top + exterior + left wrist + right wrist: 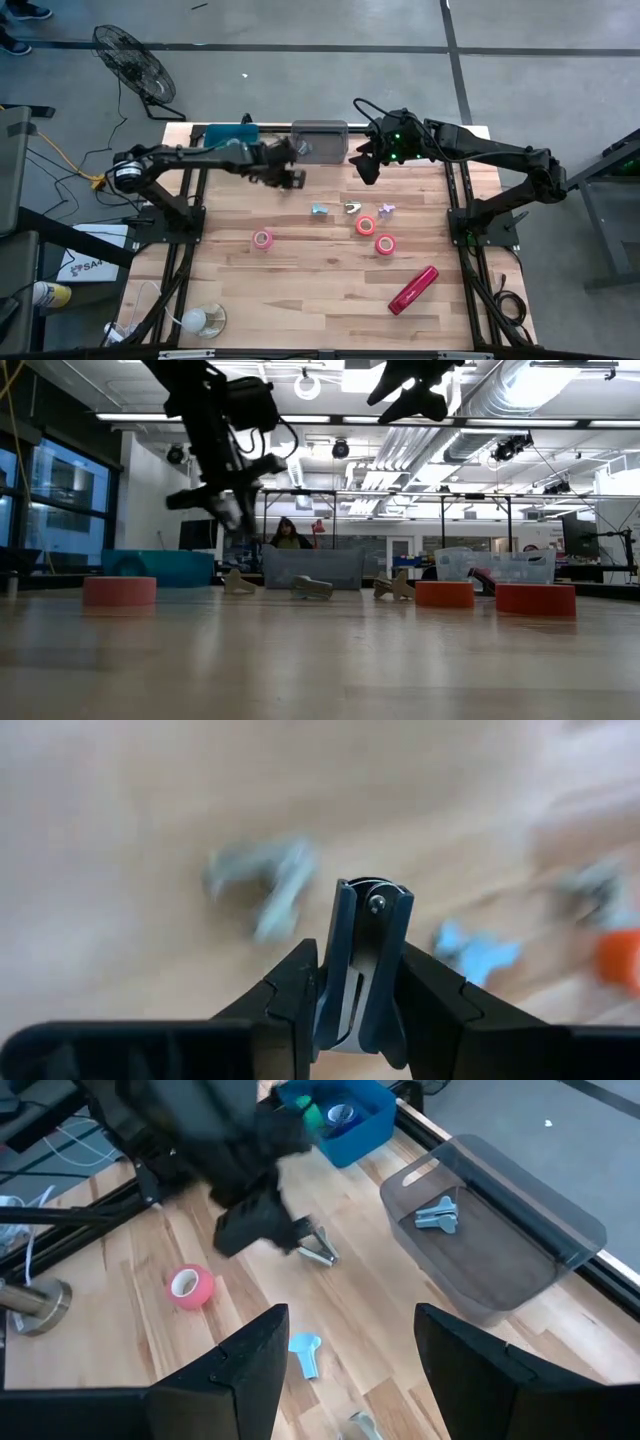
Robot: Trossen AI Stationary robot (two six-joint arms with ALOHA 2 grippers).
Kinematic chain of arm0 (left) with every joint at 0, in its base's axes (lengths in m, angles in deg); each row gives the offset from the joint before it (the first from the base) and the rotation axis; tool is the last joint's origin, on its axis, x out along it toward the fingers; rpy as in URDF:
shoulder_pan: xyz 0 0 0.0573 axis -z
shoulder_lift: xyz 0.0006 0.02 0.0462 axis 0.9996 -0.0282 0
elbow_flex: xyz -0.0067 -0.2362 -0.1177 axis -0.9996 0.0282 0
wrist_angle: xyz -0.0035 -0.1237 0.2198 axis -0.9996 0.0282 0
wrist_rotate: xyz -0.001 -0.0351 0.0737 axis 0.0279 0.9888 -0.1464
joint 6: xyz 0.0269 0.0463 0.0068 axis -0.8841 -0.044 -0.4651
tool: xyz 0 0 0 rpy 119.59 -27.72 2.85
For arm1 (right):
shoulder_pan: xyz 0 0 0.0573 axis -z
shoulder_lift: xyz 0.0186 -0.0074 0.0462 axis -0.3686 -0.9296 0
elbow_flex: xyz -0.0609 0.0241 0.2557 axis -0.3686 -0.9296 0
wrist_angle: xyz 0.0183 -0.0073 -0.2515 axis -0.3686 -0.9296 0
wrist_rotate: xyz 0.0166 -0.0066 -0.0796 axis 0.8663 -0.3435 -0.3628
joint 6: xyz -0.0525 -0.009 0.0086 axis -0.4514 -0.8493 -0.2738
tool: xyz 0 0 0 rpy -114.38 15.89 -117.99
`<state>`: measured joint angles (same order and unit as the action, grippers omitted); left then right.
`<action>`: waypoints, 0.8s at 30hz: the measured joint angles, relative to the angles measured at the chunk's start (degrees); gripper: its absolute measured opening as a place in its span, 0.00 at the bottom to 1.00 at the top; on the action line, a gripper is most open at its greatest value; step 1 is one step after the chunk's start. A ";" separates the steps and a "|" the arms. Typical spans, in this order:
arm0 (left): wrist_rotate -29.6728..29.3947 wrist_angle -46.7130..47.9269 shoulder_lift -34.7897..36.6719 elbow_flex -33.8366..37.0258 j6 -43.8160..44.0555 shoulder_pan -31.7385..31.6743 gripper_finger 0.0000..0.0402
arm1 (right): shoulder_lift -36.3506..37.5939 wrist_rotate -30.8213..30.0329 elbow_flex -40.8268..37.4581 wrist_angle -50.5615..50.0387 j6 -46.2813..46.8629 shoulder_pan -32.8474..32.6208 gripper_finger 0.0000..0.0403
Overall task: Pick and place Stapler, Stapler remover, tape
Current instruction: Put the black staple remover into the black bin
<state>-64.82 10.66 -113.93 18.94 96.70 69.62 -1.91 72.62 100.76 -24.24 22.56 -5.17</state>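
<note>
Your left gripper (362,975) is clamped on a small metal staple remover (365,965), carried above the table near the clear bin (320,140). Your right gripper (345,1355) hangs empty with its jaws apart over the back of the table. The remover looks light, stiff and slick, so a pinch across its hinged body should hold. The red stapler (413,289) lies well apart near the front edge; it is probably heavier and rigid, so take it across its narrow middle.
</note>
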 joint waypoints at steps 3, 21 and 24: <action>1.23 -4.72 0.02 -1.16 -5.23 -3.17 0.25 | 0.00 -0.51 0.01 0.00 0.79 0.00 0.52; 3.96 -23.85 -4.18 -2.88 -13.02 -15.85 0.25 | 0.00 -5.78 0.01 0.12 6.40 0.01 0.52; 3.55 -25.39 -6.68 -2.88 -13.00 -16.46 0.25 | 0.00 -5.81 0.01 0.20 6.89 0.01 0.52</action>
<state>-61.26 -14.73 -120.61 16.07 83.71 53.16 -1.91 66.81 100.77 -24.04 29.45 -5.16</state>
